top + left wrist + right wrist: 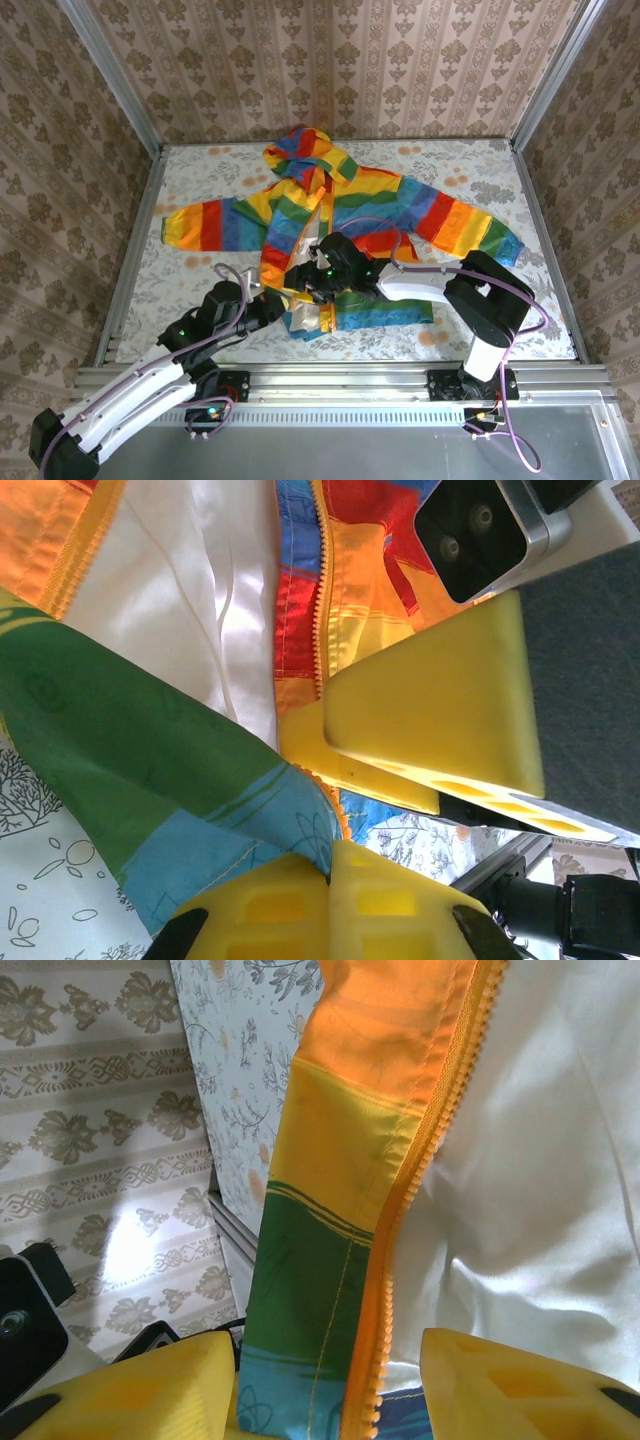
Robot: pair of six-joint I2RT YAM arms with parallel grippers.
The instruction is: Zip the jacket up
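The rainbow-striped jacket [350,200] lies flat on the table, hood at the far side, front open and cream lining [200,590] showing. My left gripper [272,303] is at the bottom hem. In the left wrist view that gripper [332,855] is shut on the blue hem corner beside the orange zipper teeth [318,610]. My right gripper [318,262] hovers over the lower front. In its wrist view the right gripper [328,1360] stands open, with the orange zipper edge [400,1220] running between its fingers, which stand apart from it. The right gripper's yellow fingers [440,700] sit just above the left one.
A floral cloth covers the table [200,300], with metal rails [130,250] along its sides and front. Patterned walls close in the back and sides. The sleeves [200,225] spread out left and right. Purple cables [400,245] loop over the right arm.
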